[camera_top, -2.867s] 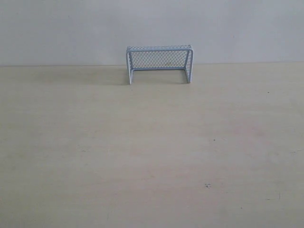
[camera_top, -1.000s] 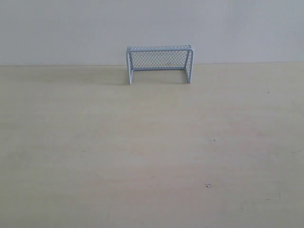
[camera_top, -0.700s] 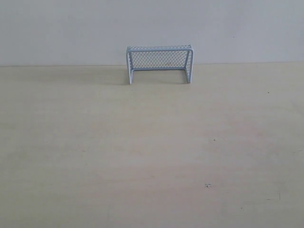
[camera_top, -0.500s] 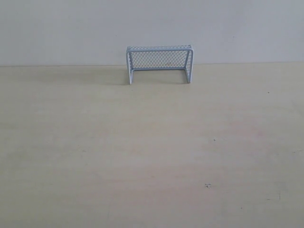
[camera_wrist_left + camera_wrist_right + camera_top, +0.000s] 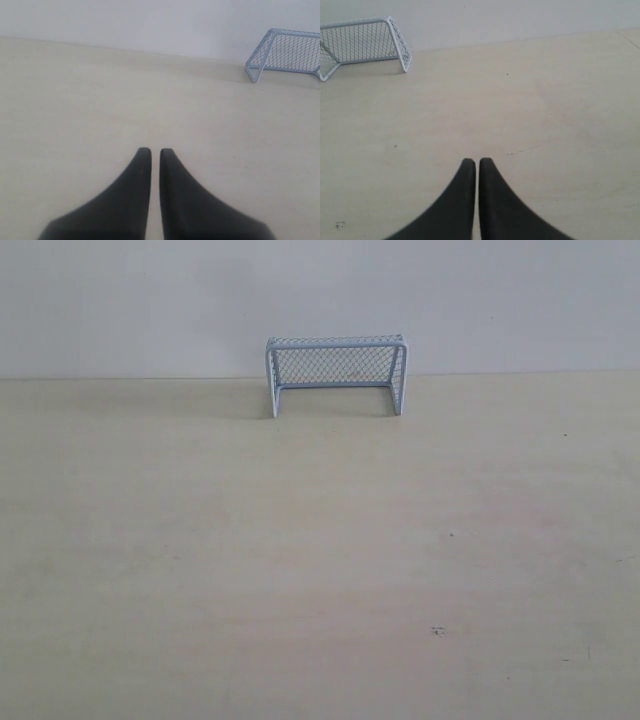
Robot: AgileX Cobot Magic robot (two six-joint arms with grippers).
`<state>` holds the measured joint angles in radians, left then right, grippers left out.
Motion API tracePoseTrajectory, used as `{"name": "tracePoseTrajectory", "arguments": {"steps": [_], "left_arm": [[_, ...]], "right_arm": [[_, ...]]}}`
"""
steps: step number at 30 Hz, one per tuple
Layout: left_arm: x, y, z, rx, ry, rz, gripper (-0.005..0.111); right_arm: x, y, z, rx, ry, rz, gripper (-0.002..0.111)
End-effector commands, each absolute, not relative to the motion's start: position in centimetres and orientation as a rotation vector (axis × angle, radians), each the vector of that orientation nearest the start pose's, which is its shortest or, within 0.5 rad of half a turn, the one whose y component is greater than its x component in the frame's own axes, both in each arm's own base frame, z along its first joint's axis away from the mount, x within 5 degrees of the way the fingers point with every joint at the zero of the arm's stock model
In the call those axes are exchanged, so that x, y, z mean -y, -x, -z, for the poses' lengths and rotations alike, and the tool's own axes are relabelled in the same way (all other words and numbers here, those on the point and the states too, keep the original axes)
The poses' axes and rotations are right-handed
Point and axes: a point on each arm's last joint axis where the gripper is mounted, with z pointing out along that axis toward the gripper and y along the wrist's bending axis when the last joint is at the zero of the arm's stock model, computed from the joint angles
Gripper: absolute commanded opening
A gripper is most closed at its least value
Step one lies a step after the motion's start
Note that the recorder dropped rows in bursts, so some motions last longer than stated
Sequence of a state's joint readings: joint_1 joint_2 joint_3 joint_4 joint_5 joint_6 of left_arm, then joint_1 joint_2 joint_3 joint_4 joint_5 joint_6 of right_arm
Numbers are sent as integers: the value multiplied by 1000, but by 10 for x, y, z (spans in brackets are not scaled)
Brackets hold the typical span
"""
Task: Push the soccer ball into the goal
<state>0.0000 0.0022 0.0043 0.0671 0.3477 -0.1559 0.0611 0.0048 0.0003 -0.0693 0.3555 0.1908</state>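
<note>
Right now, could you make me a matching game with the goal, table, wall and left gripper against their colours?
Things:
1. goal
2. table
3. wall
4. left gripper

Colours:
A. black
B. pale wood
C. pale blue with mesh
D. plain greyish white

Pairs: 1-C, 2-B, 3-D, 4-A.
</note>
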Motion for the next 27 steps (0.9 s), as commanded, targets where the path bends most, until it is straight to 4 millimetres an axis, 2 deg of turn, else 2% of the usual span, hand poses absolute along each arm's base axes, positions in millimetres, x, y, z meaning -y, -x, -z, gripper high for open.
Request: {"name": "tracePoseTrajectory", "arguments": {"steps": [1, 14, 22, 27], "left_arm": [[-2, -54, -183, -1819, 113, 55, 6], [-2, -54, -183, -1819, 113, 55, 6], [-2, -54, -183, -1819, 113, 55, 6], [-2, -54, -183, -1819, 113, 55, 6]], "right_arm": [[-1, -53, -181, -1838, -88, -108, 0], [-1, -53, -182, -1824, -186, -197, 0], [-1, -53, -182, -1828, -28, -76, 0], [-1, -53, -182, -1831, -5, -58, 0]]}}
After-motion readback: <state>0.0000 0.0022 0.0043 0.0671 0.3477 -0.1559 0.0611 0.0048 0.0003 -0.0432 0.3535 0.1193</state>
